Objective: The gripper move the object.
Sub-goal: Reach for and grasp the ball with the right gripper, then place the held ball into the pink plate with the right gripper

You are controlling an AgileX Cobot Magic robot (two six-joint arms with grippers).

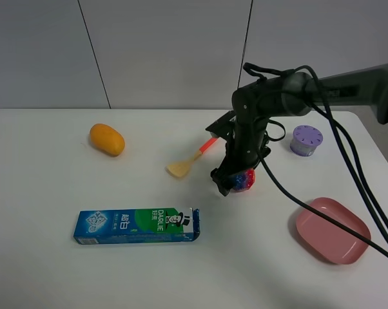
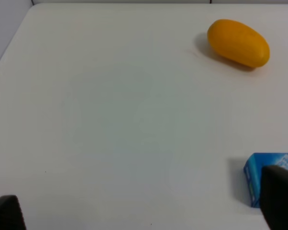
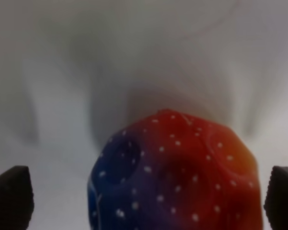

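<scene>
Object: the object (image 1: 245, 180) is a small round ball, mottled red and blue with white dots. It is on the white table (image 1: 46, 270), a little right of the middle.
Close view: in the right wrist view the ball (image 3: 177, 177) fills most of the space between the two dark fingers.
Claw state: the right gripper (image 1: 235, 183) is spread, with one finger on each side of the ball. A strip of table shows between the ball and one fingertip (image 3: 10, 199). The other fingertip (image 3: 282, 196) is just beside the ball. I judge it is not clenched on the ball.
Direction from claw: the ball lies straight ahead of the claw, between the fingers and slightly nearer to one of them.
Long axis: none, because the ball is round. The angle of the grasp should matter little.
Contact with table: the ball rests on the surface. A soft shadow lies behind it.
Nearer arm: the right one, which stands over the ball. The left gripper (image 2: 144, 206) is also spread and holds nothing. It faces the mango (image 2: 238, 42) and one end of the toothpaste box (image 2: 271, 179), well apart from the ball.
Neighbours: a spoon (image 1: 191, 161) with a red handle lies just beside the right arm. The purple container (image 1: 306, 140) and the pink plate (image 1: 331, 230) are farther to the right.
Next move, as a guess: the fingers should close evenly, or the ball may roll out to the side with the gap.
</scene>
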